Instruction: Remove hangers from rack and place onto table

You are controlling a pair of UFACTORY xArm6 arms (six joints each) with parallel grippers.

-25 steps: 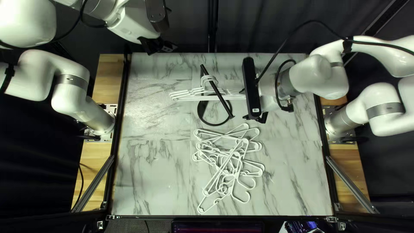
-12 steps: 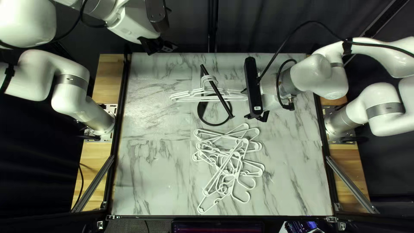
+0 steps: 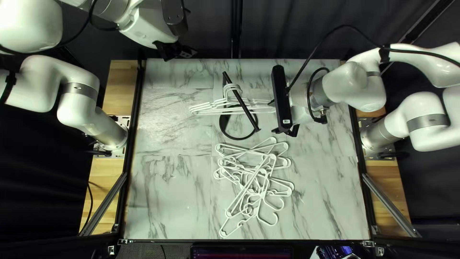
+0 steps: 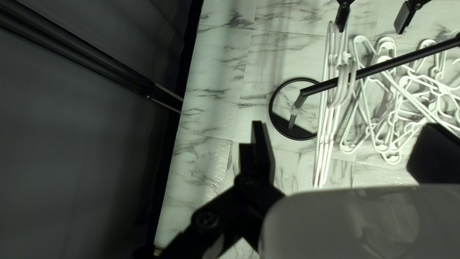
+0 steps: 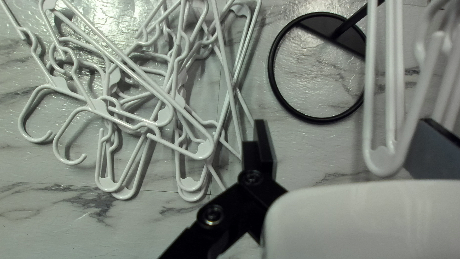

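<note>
Several hung hangers (image 3: 227, 101), long axes sideways, hooks up, left gripper (image 3: 179, 51) and right gripper (image 3: 285, 130) spread.

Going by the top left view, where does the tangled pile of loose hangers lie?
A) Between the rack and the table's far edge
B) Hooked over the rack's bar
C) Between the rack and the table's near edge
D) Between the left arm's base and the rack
C: the loose hangers lie on the table, on the near side of the rack.
</note>
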